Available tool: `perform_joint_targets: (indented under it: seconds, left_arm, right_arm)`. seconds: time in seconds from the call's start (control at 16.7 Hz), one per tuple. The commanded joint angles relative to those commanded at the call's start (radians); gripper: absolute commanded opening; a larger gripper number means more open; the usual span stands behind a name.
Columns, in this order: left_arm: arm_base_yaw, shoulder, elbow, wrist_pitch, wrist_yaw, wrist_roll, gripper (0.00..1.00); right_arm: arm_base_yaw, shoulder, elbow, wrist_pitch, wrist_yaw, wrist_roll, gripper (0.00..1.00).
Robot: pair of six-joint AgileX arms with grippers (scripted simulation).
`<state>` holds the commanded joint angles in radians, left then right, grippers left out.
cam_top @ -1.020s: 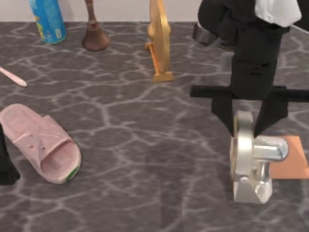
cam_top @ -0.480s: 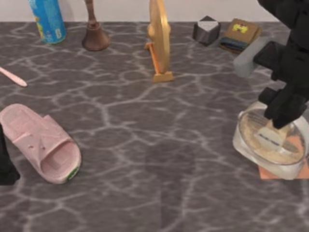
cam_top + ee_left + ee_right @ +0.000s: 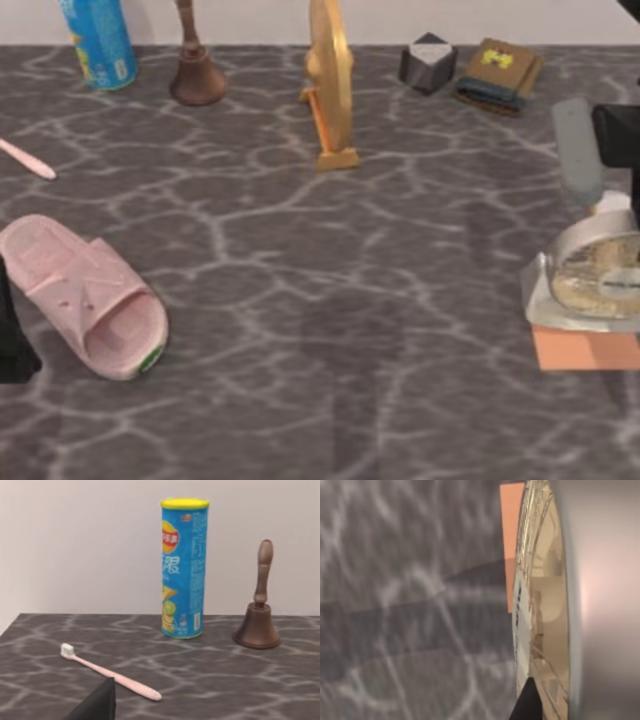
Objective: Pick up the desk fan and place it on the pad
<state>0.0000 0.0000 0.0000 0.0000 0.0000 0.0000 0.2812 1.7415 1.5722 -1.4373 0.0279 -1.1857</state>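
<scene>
The desk fan (image 3: 590, 285) is at the table's right edge, upright, turned so that its round ring and tan inner face point toward the front. It overlaps the far part of the salmon-orange pad (image 3: 585, 350); I cannot tell whether it rests on the pad. The right arm (image 3: 622, 135) reaches in from the right edge, its hand mostly out of the top view. In the right wrist view the right gripper (image 3: 552, 705) is shut on the fan's ring (image 3: 542, 605). One black fingertip (image 3: 527, 702) lies against the tan face and the other is hidden behind the silver housing. The pad (image 3: 512, 540) shows beyond it. The left gripper (image 3: 10, 345) is parked at the left edge.
Along the back stand a blue chips can (image 3: 98, 45), a brown bell (image 3: 197, 75), a golden disc on an orange stand (image 3: 330, 85), a dark cube (image 3: 428, 62) and a book-like stack (image 3: 498, 72). A pink slipper (image 3: 85, 295) and a toothbrush (image 3: 25, 160) lie at the left.
The fan stood upright left of the pad's middle with the right gripper above it. It has since turned to face the front and moved right, and the right arm has swung toward the right edge.
</scene>
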Motion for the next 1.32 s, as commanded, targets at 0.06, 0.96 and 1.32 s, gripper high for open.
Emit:
perform_joint_targets:
  seconds: [0.06,0.96,1.32]
  left_arm:
    - [0.000,0.000,0.000,0.000,0.000,0.000,1.00]
    - [0.000,0.000,0.000,0.000,0.000,0.000,1.00]
    - [0.000,0.000,0.000,0.000,0.000,0.000,1.00]
  right_arm:
    - [-0.008,-0.004,-0.009,0.005,0.005,-0.045,0.00]
    - [-0.025,0.000,-0.146,0.143,0.014,-0.121,0.00]
    - [-0.025,0.001,-0.151,0.148,0.014,-0.121,0.15]
